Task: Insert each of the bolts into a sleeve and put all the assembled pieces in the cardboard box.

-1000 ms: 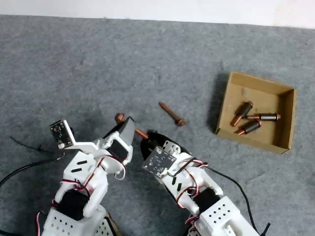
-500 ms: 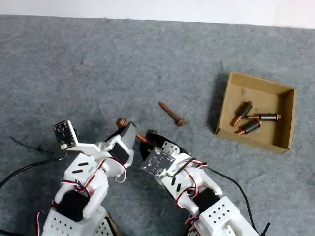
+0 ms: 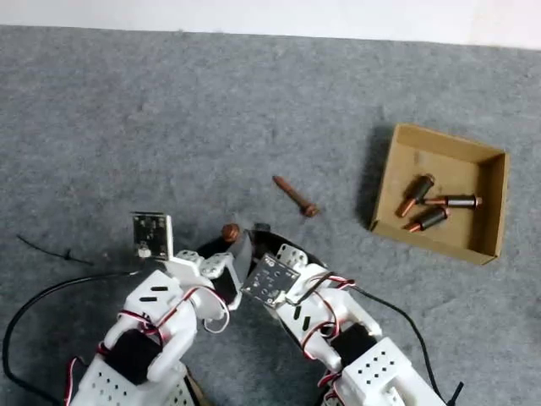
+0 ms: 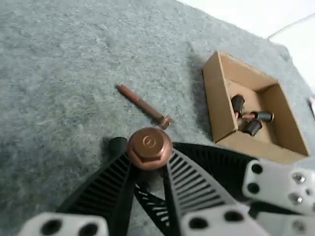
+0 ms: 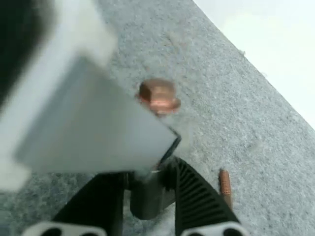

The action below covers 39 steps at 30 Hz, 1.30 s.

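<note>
Holding the bolt (image 3: 230, 231) tight just below the frame's middle, the left tool (image 4: 147, 160) should aim it straight at the sleeve (image 5: 146, 200) gripped by the right tool (image 5: 147, 182), then push slowly.

held bolt (image 4: 149, 147): shank hidden behind left hand (image 4: 147, 162) fingers, head alone seen | sleeve (image 5: 147, 204) in right hand (image 5: 150, 184): upper end covered by blurred white arm part (image 5: 83, 113) | loose bolt (image 5: 225, 183): lower end behind a finger | assembled pieces (image 3: 427, 205) in cardboard box (image 3: 448, 150): too small to tell joins
</note>
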{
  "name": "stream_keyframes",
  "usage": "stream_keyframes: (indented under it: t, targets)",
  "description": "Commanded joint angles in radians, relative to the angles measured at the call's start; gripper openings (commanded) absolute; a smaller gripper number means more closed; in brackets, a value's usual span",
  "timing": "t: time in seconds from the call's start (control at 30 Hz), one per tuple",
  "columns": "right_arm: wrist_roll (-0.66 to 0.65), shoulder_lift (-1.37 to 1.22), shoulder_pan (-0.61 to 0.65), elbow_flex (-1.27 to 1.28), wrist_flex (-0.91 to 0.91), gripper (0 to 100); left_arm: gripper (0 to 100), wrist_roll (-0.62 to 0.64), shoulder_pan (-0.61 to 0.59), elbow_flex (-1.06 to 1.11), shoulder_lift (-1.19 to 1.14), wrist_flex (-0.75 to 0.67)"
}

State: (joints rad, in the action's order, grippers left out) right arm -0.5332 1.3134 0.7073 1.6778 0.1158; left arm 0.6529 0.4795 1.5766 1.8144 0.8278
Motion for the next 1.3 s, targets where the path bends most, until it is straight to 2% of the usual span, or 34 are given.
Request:
stream_keyframes:
  t: [0.0,0.1,0.2,0.27,0.4,0.47,0.57,0.73,1.03,1.13,1.27]
  targets:
    - [-0.005,0.018,-0.019,0.099,-0.004,0.6,17,-0.014,0.012,0.002,0.002,-0.011]
    - [-0.006,0.018,-0.021,0.099,-0.004,0.6,35,0.041,0.010,0.030,0.002,-0.014]
    - [-0.003,0.018,-0.048,0.099,-0.004,0.6,42,0.095,-0.070,0.031,0.002,-0.021]
    - [-0.003,0.018,-0.062,0.097,-0.004,0.6,41,0.181,-0.200,-0.001,0.002,-0.087]
    - [-0.002,0.018,-0.094,0.093,-0.005,0.6,35,0.436,-0.562,-0.028,0.002,-0.198]
    - [0.000,0.018,-0.111,0.077,-0.005,0.6,29,0.462,-0.634,-0.008,0.002,-0.253]
    - [0.025,0.018,-0.140,0.070,-0.005,0.5,17,0.454,-0.630,0.042,0.002,-0.333]
    - [0.112,0.019,-0.242,0.022,-0.001,0.5,0,0.359,-0.627,0.097,0.002,-0.440]
    - [0.273,-0.010,-0.682,-0.180,0.002,0.5,1,0.347,-0.631,0.119,0.002,-0.470]
    - [0.273,-0.145,-0.746,-0.298,0.002,0.5,1,0.347,-0.627,0.119,0.001,-0.470]
    - [0.281,-0.463,-0.803,-0.487,0.002,0.5,1,0.345,-0.627,0.119,-0.002,-0.470]
